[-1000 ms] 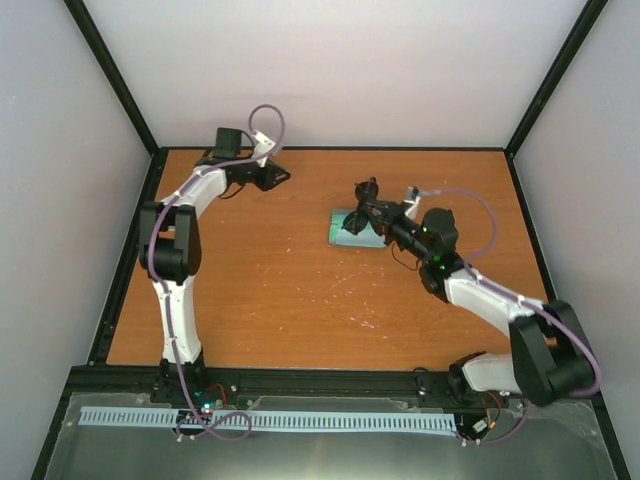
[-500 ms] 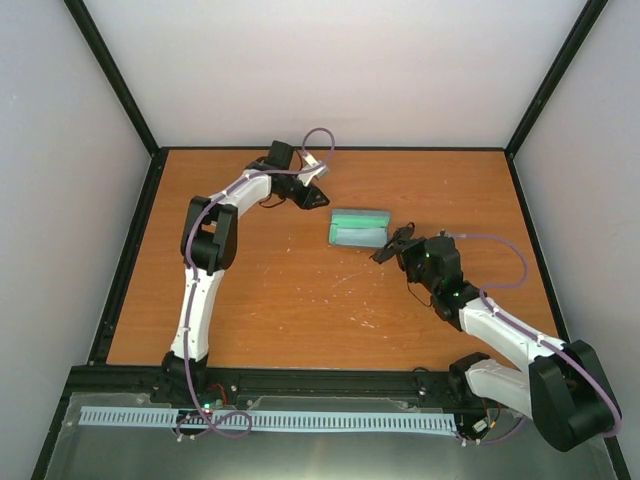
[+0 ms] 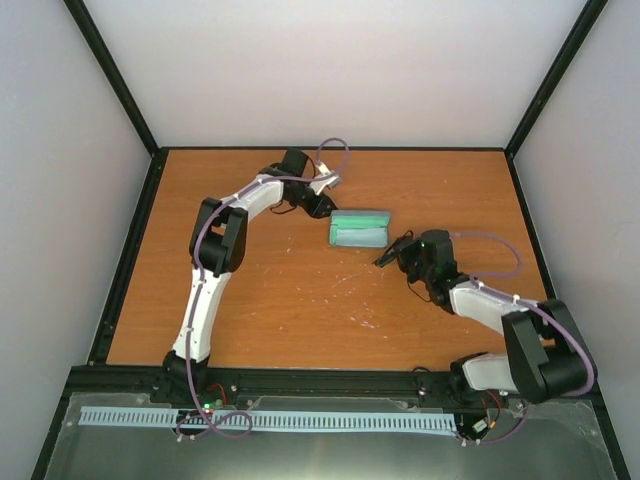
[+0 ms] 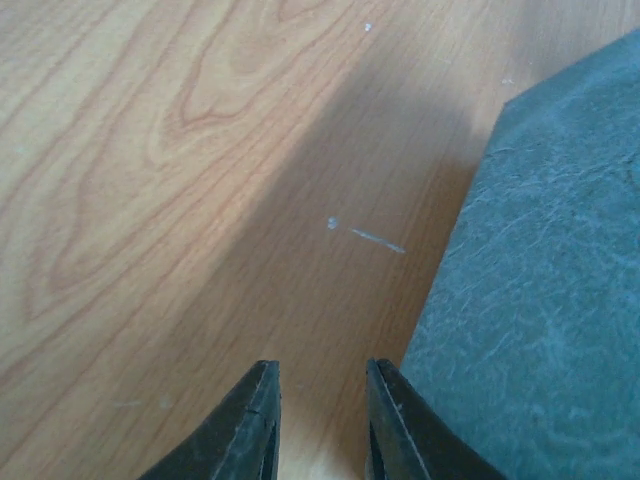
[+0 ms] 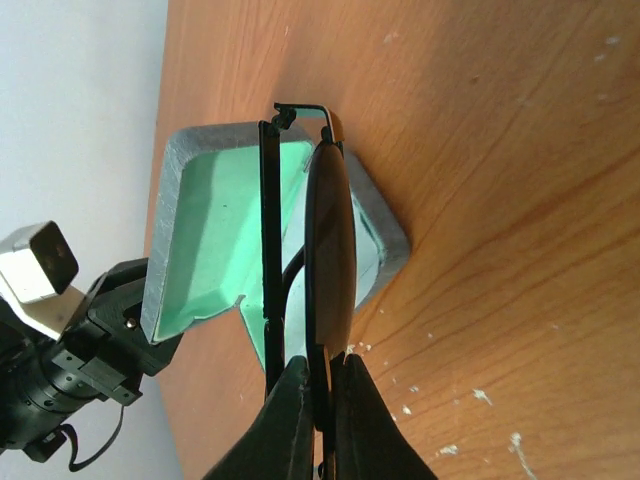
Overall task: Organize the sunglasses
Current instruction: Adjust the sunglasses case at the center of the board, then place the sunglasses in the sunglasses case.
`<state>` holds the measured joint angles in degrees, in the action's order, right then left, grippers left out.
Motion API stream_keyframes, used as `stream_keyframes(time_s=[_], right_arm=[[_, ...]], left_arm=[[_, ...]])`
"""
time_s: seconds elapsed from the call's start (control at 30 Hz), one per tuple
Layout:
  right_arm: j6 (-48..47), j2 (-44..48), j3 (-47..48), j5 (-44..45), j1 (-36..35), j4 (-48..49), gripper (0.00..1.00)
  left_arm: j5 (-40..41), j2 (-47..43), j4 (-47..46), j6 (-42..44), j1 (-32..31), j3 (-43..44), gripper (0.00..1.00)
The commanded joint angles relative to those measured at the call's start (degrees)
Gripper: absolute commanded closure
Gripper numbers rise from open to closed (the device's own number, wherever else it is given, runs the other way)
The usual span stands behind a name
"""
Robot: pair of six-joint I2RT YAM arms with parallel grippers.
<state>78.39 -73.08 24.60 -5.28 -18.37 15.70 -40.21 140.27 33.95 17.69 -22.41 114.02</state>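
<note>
1. The right gripper (image 5: 318,372) is clamped on the sunglasses (image 5: 330,240), holding them edge-on just beside the right end of the open case (image 5: 385,235), which lies on the tabletop (image 5: 520,200).
2. The left gripper (image 4: 320,385), narrowly parted and empty, sits at the case's left end, perhaps touching it.

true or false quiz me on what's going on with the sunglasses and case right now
1. The right gripper holds the sunglasses. True.
2. The case is closed. False: it is open, its green lining showing.
3. The sunglasses lie inside the case. False: they are pinched in the right gripper, beside the case.
4. The left gripper holds nothing. True: only bare table shows between its fingers, next to the case.
</note>
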Motion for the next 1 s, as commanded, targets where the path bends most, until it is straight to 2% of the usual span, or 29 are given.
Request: stream_keyframes(time_s=[0.0,0.33,0.67,0.97], right_arm=[[-4.46,-5.23,5.07,-4.36,0.70,4.72,0.97],[-9.53,-17.37,13.32,-12.70,1.81,8.15,0.97],[-9.55,-23.45,14.03,-14.86,2.45,11.27,0.97],[-12.77,-28.75,18.48,-17.60,3.28,12.71,0.97]], left_arm=[[0.41,-0.31,0.68,0.32,-1.11,-0.69,0.74],[1.18,-2.50,0.07,0.67,-3.07,-5.20,0.75],[1.14,-3.57,-0.25,0.50,-4.86,-7.21,0.75],[1.36,-4.03,-0.81,0.35,-4.83,-8.41,0.76]])
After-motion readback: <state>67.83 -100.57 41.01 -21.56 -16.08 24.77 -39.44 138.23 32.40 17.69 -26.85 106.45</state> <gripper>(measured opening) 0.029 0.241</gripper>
